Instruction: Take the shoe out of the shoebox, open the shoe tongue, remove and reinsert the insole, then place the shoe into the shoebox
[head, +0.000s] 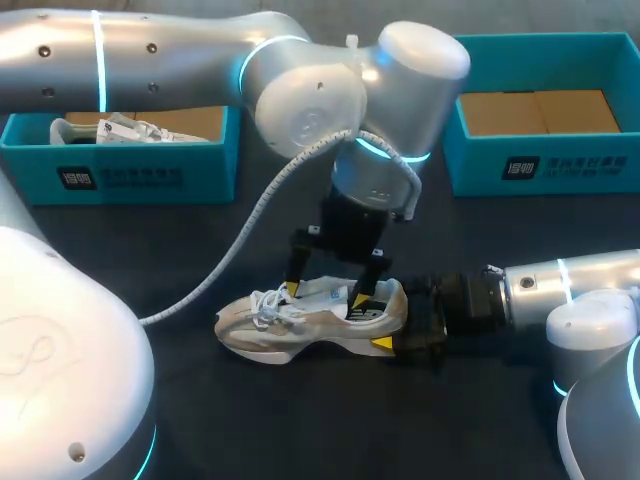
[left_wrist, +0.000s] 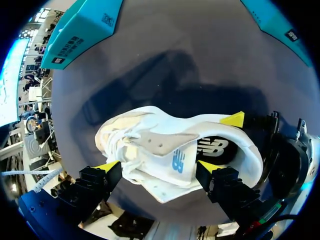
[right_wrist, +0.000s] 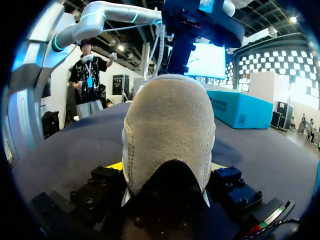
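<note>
A white and beige sneaker lies on the dark table, toe to the left. My right gripper comes in from the right and is shut on its heel, which fills the space between the fingers. My left gripper hangs straight over the shoe's opening, open. Its yellow tips straddle the raised white tongue without clearly pinching it. A dark insole shows inside the shoe behind the tongue. One yellow tip of the right gripper rests against the heel's side.
A teal shoebox stands at the back left with white paper or another shoe inside. A second teal box with a brown cardboard bottom stands at the back right. A grey cable hangs from my left arm.
</note>
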